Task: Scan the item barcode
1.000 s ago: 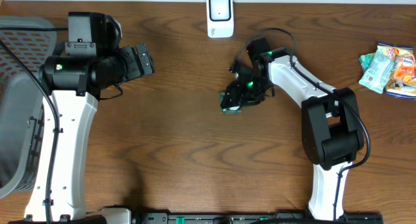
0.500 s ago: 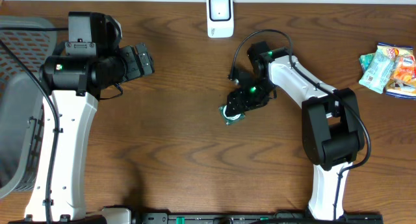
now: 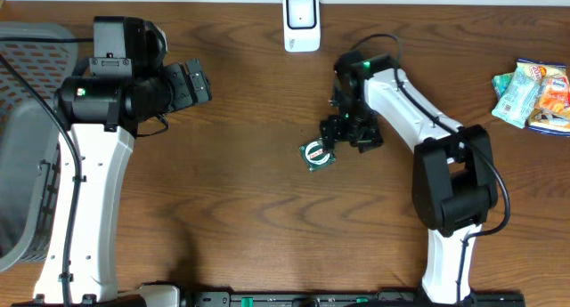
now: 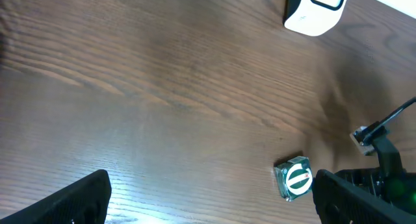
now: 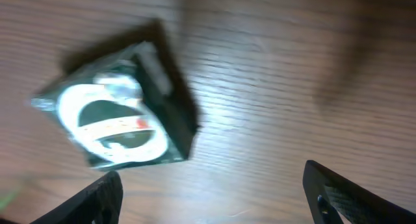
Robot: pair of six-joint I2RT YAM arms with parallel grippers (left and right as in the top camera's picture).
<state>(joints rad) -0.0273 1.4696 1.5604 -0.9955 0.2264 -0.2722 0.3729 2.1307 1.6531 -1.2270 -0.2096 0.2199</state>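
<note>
One brown wood-grain table (image 3: pixel 249 209) bears one green-and-white packet (image 3: pixel 316 154) and one white scanner (image 3: pixel 302 22); one grey basket (image 3: pixel 27 147) sits left. Left gripper (image 4: pixel 214 204) and right gripper (image 5: pixel 214 198) both gape, empty.

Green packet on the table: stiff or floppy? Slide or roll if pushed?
Probably fairly stiff: the green packet shows a boxy side edge. It likely slides rather than rolls, since it lies flat on the table. Its shiny wrap may be slippery to grip.

left claw (image 3: pixel 194 83) spread wide, right claw (image 3: pixel 342 129) parted, empty, pointing down
</note>
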